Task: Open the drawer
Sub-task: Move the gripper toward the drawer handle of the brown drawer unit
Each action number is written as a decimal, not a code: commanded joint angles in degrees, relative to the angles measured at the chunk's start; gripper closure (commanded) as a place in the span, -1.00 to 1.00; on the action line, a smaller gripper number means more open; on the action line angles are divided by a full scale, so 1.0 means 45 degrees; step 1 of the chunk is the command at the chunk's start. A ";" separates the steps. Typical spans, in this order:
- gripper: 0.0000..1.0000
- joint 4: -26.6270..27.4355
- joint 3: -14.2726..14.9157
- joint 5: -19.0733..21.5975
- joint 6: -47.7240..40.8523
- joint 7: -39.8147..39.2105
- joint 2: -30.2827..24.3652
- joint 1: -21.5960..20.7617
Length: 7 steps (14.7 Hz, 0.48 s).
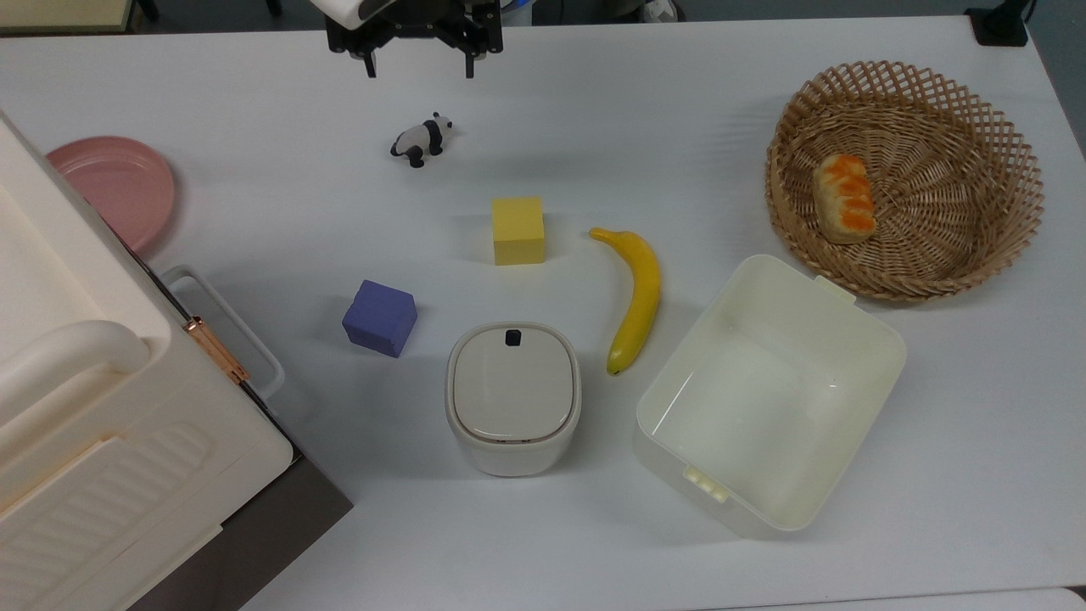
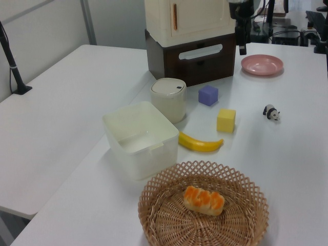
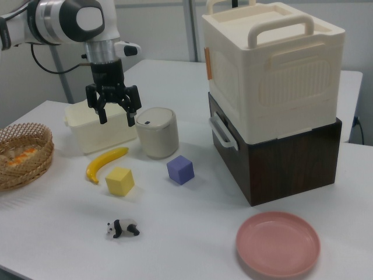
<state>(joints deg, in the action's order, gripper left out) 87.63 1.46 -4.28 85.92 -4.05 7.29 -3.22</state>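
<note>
A white table (image 1: 764, 127) seen from above holds a scatter of small things. The lidded cream bin (image 1: 513, 397) serves as the landmark. Nearest the camera in the top view, just to the top view's right of the bin, sits an empty cream tub (image 1: 768, 395). A banana (image 1: 636, 297) lies between bin and tub. A purple cube (image 1: 379, 317) sits close to the bin on the top view's left. Past the bin is a yellow cube (image 1: 517, 230), and farther on a small toy panda (image 1: 422, 139).

Well to the top view's left of the bin stands a dark brown box with a cream cabinet (image 3: 271, 70) stacked on it. The drawer (image 3: 233, 154) is in that brown box, facing the bin. It is closed, its white loop handle (image 1: 225, 327) standing off the front. A pink plate (image 1: 114, 187) lies beyond the cabinet.

Far right in the top view, a wicker basket (image 1: 1001, 153) holds a bread roll (image 1: 844, 198).

Farthest from the bin, at the table's far edge, the gripper (image 1: 418, 70) hangs in the air past the panda. Its two fingers point down, spread wide, holding nothing.
</note>
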 commanded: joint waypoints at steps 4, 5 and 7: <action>-0.87 -0.0234 0.0203 0.0033 0.2462 -0.4834 0.0585 0.0479; -0.87 -0.0234 0.0203 0.0033 0.3107 -0.5441 0.0625 0.0655; -0.87 -0.0234 0.0203 0.0014 0.4319 -0.6535 0.0761 0.1065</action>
<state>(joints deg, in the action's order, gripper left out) 87.27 2.06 -4.31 98.98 -25.25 9.67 -0.73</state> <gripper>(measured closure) 0.066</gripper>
